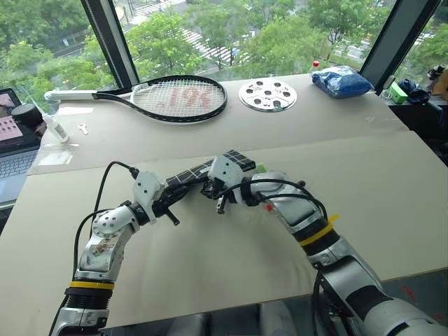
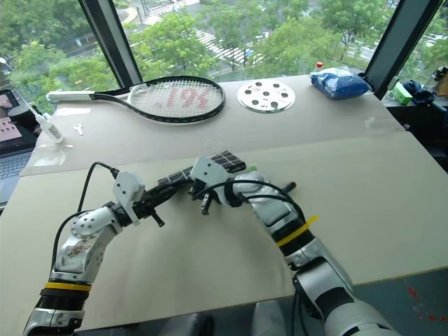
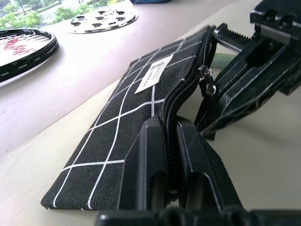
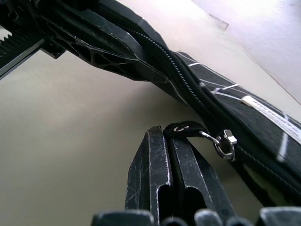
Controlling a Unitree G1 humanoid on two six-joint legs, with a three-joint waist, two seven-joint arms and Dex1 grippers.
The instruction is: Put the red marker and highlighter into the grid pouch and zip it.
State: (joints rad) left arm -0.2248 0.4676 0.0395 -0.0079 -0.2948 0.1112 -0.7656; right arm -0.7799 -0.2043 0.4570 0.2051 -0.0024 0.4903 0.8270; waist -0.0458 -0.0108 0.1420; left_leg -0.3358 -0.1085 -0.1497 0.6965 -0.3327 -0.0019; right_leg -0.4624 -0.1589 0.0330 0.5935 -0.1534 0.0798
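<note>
Beige table, grid pouch between both pincers

Two silver-grey metal arms, black cable looping over the left arm, yellow band near its base, yellow tape around the right arm, white wrist housings, black ribbed fingers, scuffed edges

grid pouch, tennis racket, table

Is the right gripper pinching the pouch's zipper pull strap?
Yes, the right gripper is shut on the black pull strap of the grid pouch, whose metal ring hangs beside the fingertips in the right wrist view.
</note>
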